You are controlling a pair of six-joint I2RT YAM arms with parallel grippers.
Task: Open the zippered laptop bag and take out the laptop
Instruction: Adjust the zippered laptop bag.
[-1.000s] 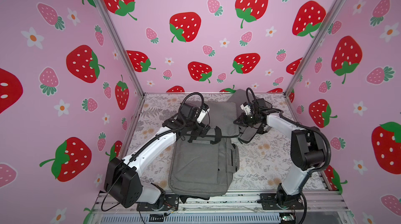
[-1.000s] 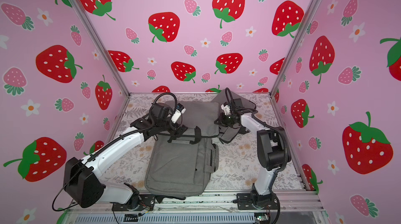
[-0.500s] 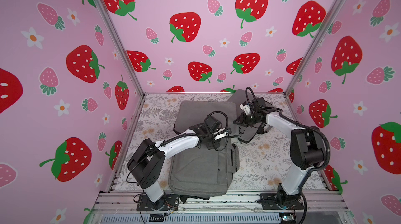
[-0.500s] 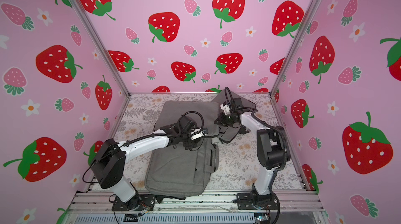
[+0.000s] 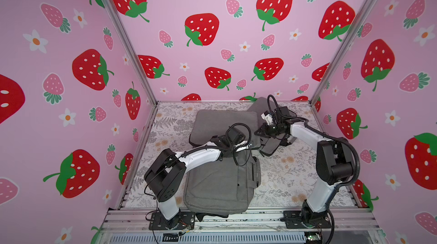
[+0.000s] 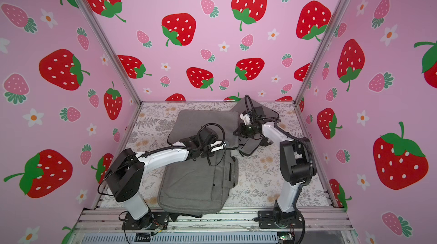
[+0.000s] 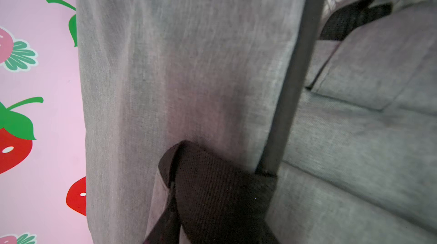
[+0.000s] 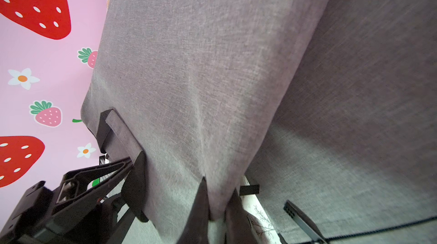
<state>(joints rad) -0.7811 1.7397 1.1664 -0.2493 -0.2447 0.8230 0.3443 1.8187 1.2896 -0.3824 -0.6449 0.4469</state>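
My right jaws clamp a grey flap (image 8: 212, 65); my left jaws are partly open, beside a dark strap (image 7: 212, 195). Snagging it could drag the laptop bag (image 5: 217, 183) lying on the worktop (image 5: 283, 174).

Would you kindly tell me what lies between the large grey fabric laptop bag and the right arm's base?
Only bare floral-patterned table cover, then the aluminium rail carrying the base, as both top views show.

- In both top views we look down from high at the front over the whole surface (image 5: 283, 172) (image 6: 260, 174) and walls (image 5: 212, 6).
- Our left wrist camera sits right against the bag (image 7: 189, 65).
- Our right wrist camera is as close, against grey cloth (image 8: 201, 65).
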